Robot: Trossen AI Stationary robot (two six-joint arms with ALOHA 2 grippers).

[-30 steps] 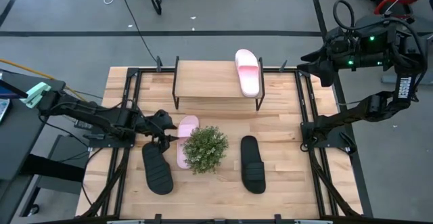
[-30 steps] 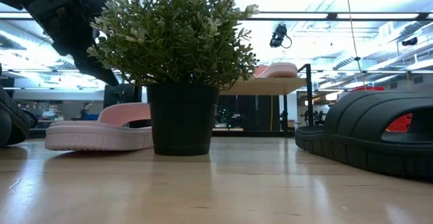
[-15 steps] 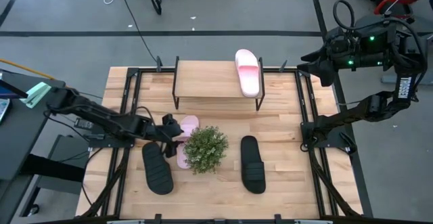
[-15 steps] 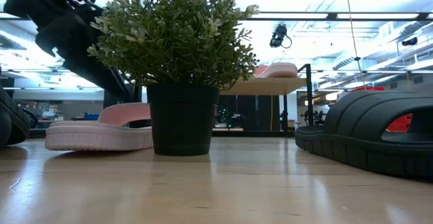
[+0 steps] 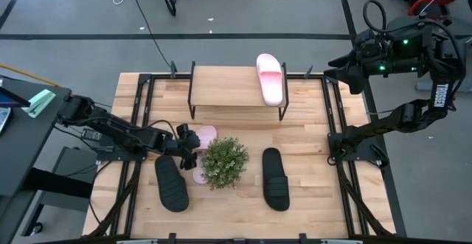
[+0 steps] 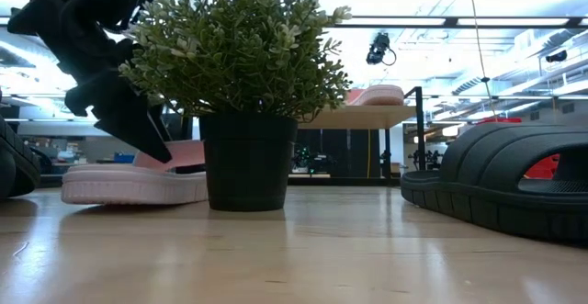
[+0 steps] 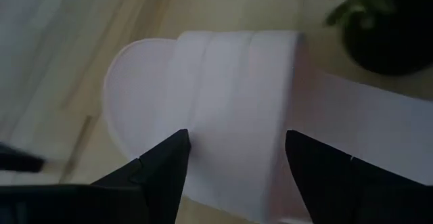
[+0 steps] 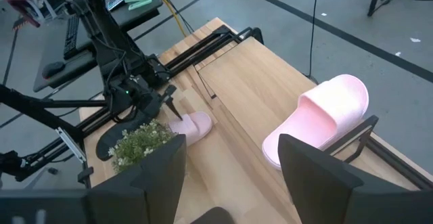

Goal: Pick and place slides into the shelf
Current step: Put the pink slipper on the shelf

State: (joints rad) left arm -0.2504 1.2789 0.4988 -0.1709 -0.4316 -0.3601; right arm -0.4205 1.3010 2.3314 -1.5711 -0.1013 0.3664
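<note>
One pink-and-white slide (image 5: 271,78) lies sole down on the right end of the light-wood shelf (image 5: 225,88). The other pink slide (image 5: 206,136) lies on the table beside a potted plant (image 5: 223,163). My left gripper (image 5: 188,148) is open over this slide's strap; in the left wrist view the gripper (image 7: 237,146) has a finger on each side of the strap. Two black slides (image 5: 171,183) (image 5: 275,178) lie on the table near its front. My right gripper (image 8: 230,176) is open and empty, high beyond the table's far right corner. My left gripper's open fingers (image 7: 166,163) stand at the two sides of the pink slide's broad strap (image 7: 230,82), lying across it. They come slanting down from the table's left. Whether they touch the strap I cannot tell. The slide lies flat on the table.
The potted plant (image 6: 243,84) stands right beside the pink slide (image 6: 129,180), between it and the right black slide (image 6: 505,185). The left part of the shelf top is bare. Black metal rails (image 5: 140,126) run along the table's left and right sides.
My left gripper has moved toward the table's right edge and gone down, from beside the pink slide's left side to over its strap. The slides and the plant have not moved.
</note>
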